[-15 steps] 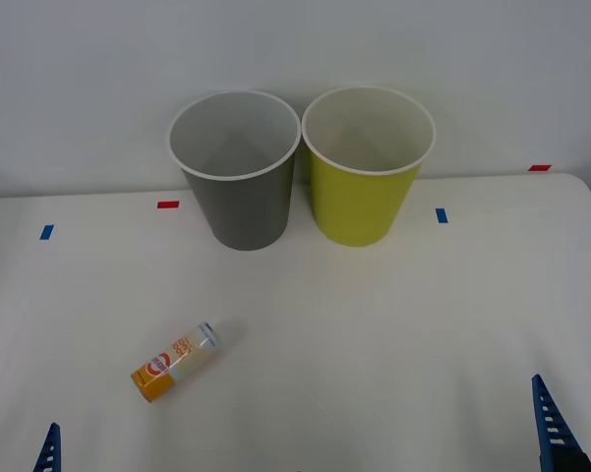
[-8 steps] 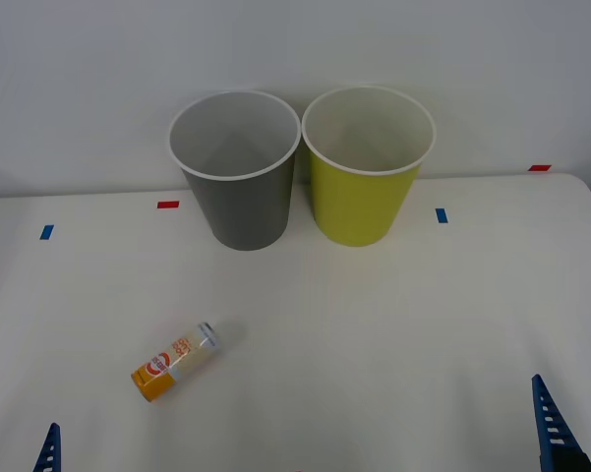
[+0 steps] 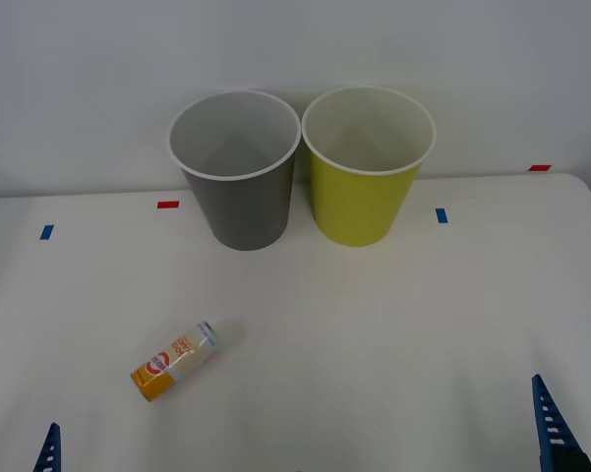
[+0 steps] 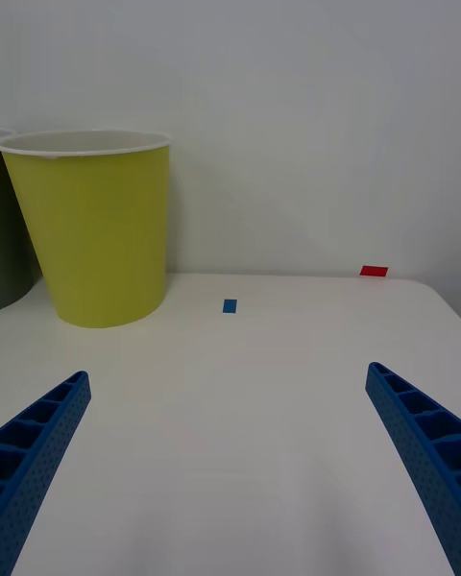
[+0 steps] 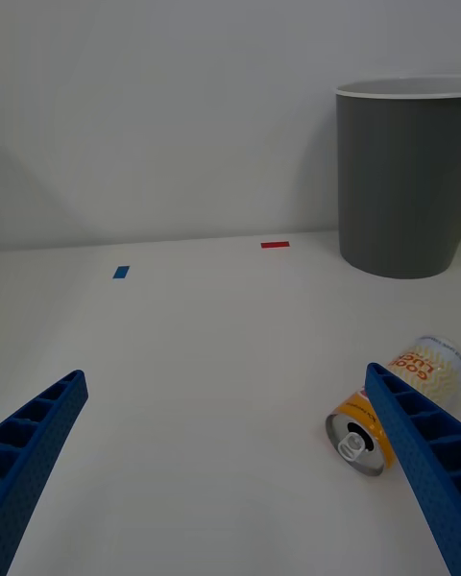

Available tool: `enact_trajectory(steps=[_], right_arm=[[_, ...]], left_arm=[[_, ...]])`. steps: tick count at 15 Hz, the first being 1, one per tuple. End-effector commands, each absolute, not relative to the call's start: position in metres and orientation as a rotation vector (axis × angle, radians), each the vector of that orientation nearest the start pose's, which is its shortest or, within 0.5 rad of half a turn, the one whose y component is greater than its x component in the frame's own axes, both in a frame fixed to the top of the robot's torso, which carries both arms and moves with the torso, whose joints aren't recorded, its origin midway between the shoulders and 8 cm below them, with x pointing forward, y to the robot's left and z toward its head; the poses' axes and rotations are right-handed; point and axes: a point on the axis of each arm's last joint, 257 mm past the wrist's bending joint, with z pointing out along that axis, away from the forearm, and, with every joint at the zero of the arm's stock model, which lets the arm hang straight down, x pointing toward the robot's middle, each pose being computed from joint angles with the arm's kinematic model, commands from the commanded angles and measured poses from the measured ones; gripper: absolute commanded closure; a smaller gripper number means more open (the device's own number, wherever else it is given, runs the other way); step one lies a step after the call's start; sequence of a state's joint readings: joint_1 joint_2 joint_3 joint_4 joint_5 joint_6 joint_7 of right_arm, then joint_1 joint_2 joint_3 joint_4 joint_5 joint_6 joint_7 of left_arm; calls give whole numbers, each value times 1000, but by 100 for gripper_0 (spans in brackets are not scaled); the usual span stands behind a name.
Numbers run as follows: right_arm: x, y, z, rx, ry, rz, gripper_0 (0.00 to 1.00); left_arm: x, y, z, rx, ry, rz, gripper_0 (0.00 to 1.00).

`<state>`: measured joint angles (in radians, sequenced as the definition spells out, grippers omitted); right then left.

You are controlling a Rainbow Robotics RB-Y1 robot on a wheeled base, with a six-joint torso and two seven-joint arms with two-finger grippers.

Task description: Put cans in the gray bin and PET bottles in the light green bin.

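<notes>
**One little can lies on the white tabletop, both pincers wait apart**

The tabletop is white and smooth. A plain pale wall stands behind it. Small bits of tape are stuck near the far edge: a blue tape mark and a red tape mark on the left, another blue mark and another red mark on the right.

The left pincer hovers well above the near edge of the tabletop. Its two blue ribbed fingers are spread wide and grip nothing. The can lies on its side just ahead of this pincer and a little to the right, close beside the right finger. It is small and slim. One end is orange, and the colour fades to cream-white. It has a round red-and-white logo, and from the left wrist view its silver metal end faces the pincer.

The gray bin stands upright far ahead of the left pincer, past the can. It is tall and dark, with a white rim and a pale inside.

The right pincer waits well above the tabletop at the near right, fingers spread wide, gripping nothing. The light green bin stands upright well ahead of it and to its left, right beside the gray bin. It has the same shape, a white rim and a pale inside.
</notes>
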<state>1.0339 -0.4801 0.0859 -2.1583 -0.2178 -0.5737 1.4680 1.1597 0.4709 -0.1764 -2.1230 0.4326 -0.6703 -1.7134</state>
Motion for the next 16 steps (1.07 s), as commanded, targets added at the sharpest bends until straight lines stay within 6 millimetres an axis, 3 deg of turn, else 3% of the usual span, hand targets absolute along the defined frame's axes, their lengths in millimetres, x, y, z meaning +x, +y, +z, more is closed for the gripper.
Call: enact_trajectory(steps=[1,10,11,16], right_arm=[[250,-305,-185,-86,1478,24,0],[250,-305,-185,-86,1478,24,0],[250,-305,-185,-86,1478,24,0],[250,-305,-185,-86,1478,24,0]], left_arm=[[203,322,-215,-40,1556,88,0],[203,322,-215,-40,1556,88,0],[204,320,-236,-53,1591,86,0],[210,323,-228,20,1566,116,0]])
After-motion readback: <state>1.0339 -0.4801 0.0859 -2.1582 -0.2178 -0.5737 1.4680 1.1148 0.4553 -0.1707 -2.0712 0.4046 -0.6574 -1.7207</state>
